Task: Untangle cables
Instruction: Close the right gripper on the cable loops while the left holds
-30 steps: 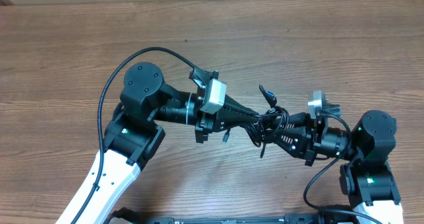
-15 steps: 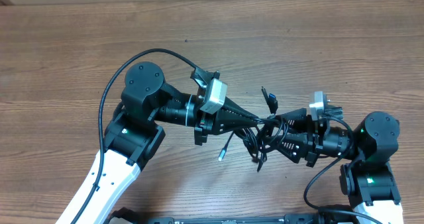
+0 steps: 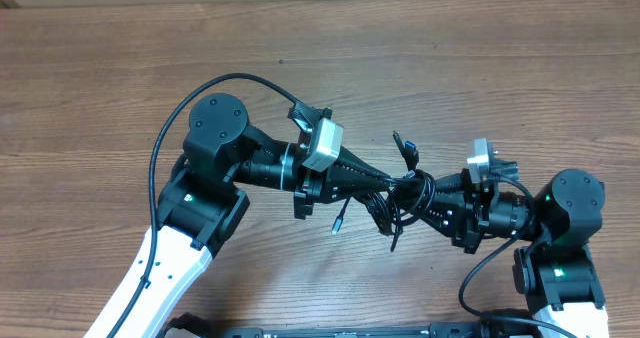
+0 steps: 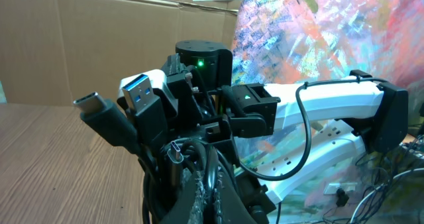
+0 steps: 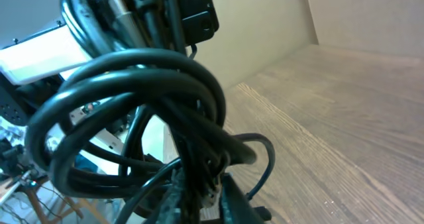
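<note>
The tangled cables (image 3: 397,202) are hanging between both tools above the desk (image 3: 500,68). The left tool (image 3: 386,182) is clamping them fully closed, and the right tool (image 3: 427,198) is pinching them too.

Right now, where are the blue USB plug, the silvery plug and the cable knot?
blue USB plug (image 4: 138,91): left wrist view, blue mouth.
silvery plug (image 3: 337,225): overhead view, its grey end.
cable knot (image 3: 405,191): overhead view, its middle.

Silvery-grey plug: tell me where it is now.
In the overhead view, the silvery-grey plug sits near centre, just below the left gripper and left of the tangled cables.
</note>
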### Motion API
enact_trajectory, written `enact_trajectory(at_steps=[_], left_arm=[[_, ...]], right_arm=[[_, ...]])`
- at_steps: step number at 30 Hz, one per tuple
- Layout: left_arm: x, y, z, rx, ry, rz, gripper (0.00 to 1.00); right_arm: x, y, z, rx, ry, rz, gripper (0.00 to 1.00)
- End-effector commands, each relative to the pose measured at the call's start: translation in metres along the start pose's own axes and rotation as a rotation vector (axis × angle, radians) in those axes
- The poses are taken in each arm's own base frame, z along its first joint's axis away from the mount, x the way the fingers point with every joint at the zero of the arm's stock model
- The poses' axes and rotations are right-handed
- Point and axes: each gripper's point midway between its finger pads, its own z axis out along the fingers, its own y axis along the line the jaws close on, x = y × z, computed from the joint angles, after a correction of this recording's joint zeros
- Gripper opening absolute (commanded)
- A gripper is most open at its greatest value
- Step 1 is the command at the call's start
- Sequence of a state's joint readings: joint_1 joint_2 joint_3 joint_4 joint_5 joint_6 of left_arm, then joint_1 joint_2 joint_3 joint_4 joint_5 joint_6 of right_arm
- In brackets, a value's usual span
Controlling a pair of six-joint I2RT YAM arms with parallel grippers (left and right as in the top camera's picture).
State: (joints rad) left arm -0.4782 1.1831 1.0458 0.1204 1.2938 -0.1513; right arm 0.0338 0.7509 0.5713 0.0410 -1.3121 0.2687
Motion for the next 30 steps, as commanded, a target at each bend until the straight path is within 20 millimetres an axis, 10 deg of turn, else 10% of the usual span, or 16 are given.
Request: enact_trajectory(at_steps=[1,30], left_arm=[[-0.004,-0.001,0.003,0.012,-0.001,0.002,0.04],[-0.028,0.021,0.0,-0.117,-0.075,0.143,0.04]], right_arm=[[-0.008,0.006,0.0,-0.01,-0.004,-0.029,0.07],[0.008,-0.023,0.005,0.014,0.032,0.076,0.04]])
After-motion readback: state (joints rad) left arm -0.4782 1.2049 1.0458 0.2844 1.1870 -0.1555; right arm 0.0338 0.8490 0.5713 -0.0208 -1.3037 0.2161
